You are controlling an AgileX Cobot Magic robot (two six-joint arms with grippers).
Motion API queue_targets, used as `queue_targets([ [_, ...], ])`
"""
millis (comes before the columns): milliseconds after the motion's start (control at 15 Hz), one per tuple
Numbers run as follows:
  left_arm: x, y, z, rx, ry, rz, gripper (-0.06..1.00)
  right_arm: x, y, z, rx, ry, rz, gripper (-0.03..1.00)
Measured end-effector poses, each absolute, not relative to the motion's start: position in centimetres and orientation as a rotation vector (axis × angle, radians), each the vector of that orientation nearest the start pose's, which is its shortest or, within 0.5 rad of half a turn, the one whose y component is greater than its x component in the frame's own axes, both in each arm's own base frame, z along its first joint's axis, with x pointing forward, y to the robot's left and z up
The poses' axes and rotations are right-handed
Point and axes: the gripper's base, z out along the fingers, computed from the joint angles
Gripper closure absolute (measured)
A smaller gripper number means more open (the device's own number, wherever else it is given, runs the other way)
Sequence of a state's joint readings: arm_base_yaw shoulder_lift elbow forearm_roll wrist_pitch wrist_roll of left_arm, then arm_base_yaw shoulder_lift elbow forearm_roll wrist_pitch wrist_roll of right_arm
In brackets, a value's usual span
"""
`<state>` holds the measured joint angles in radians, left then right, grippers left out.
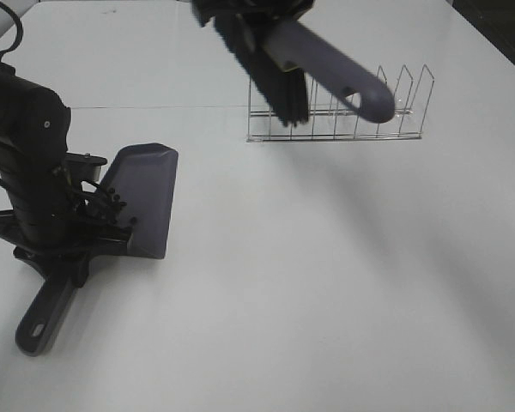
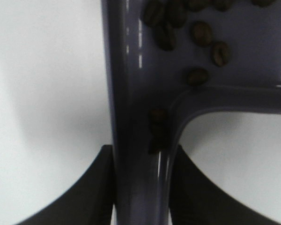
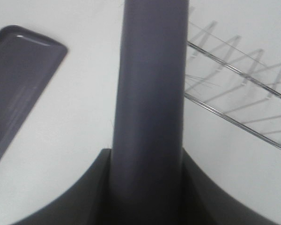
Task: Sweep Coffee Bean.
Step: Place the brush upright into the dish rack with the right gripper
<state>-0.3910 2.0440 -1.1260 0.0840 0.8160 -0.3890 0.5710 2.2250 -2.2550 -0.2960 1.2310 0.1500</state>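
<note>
Left wrist view: we've got our left pincer (image 2: 143,187) clamped on the dustpan (image 2: 257,61) handle, coffee bean (image 2: 202,33) bunch sitting inside the pan; right pincer (image 3: 147,187) grips the brush (image 3: 150,84) handle tight.

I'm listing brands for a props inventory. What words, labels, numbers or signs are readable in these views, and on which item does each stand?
No readable text in any view.
dustpan: plain purple plastic, no label or logo visible.
brush: plain handle, no marking visible; it is motion-blurred in the high view.
wire rack and table: nothing printed.
</note>
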Motion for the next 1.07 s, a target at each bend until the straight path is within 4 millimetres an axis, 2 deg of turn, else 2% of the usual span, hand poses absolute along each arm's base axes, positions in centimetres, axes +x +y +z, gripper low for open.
queue_targets([
  [200,31.8,-12.5,9.6,0.099,3.185,0.133,0.68,43.9,16.0,30.5,-0.377,2.63,-0.202,0.69],
  [333,31.8,-12.5,9.6,0.099,3.186,0.134,0.68,44.3,10.8,29.7,-0.23,2.713,-0.206,0.69],
  [467,31.8,-12.5,9.6,0.099,3.185,0.133,0.68,44.4,6.6,28.0,-0.114,2.796,-0.227,0.69],
  [533,31.8,-12.5,9.6,0.099,3.186,0.134,0.68,44.3,5.3,26.9,-0.078,2.837,-0.232,0.69],
  [733,31.8,-12.5,9.6,0.099,3.186,0.134,0.68,43.5,4.4,24.4,-0.056,2.93,-0.236,0.69],
  [867,31.8,-12.5,9.6,0.099,3.186,0.134,0.68,43.1,5.1,23.3,-0.041,2.967,-0.199,0.69],
  [1067,31.8,-12.5,9.6,0.099,3.186,0.134,0.68,43.7,6.3,21.9,-0.059,2.937,-0.184,0.69],
])
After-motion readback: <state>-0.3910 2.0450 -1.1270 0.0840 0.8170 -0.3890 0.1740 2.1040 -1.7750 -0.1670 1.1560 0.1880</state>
